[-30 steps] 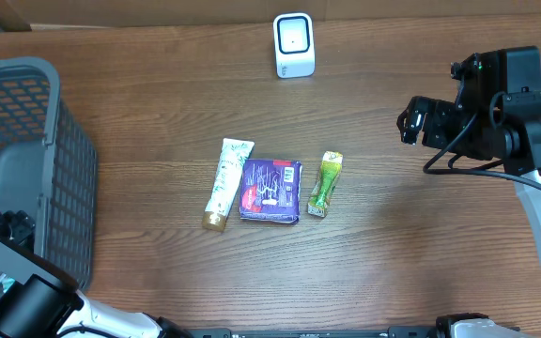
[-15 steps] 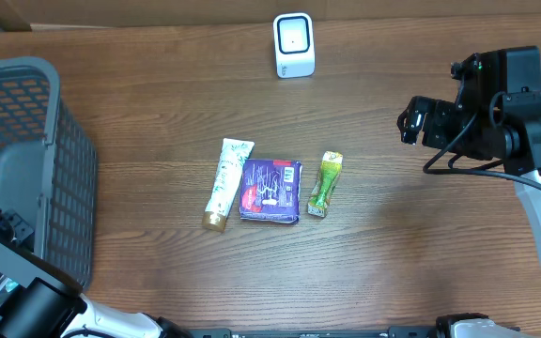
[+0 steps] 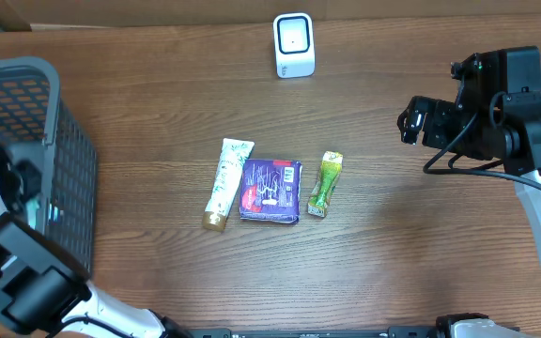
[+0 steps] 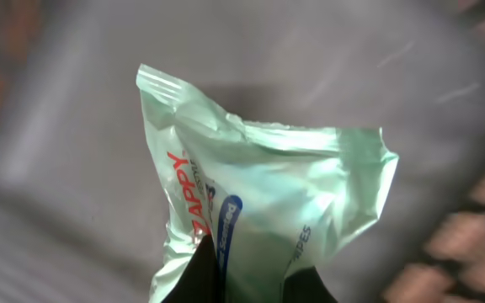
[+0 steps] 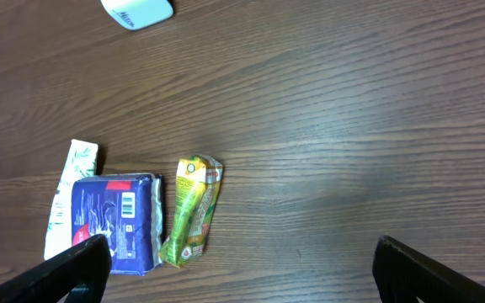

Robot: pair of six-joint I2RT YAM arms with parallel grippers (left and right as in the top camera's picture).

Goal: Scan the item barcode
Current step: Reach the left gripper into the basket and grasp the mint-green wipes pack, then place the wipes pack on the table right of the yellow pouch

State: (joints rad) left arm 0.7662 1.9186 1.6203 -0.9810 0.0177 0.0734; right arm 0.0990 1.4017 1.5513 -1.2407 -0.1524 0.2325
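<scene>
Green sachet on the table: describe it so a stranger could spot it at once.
On the wooden table, three items lie in a row near the middle. The green sachet is the rightmost, beside the purple pack. It alone is yellow-green; the tube at the other end is white.

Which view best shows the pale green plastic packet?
Left wrist: the pale green plastic packet fills the frame, red lettering visible. Overhead shows only the left arm by the grey mesh basket; right wrist misses it.
</scene>
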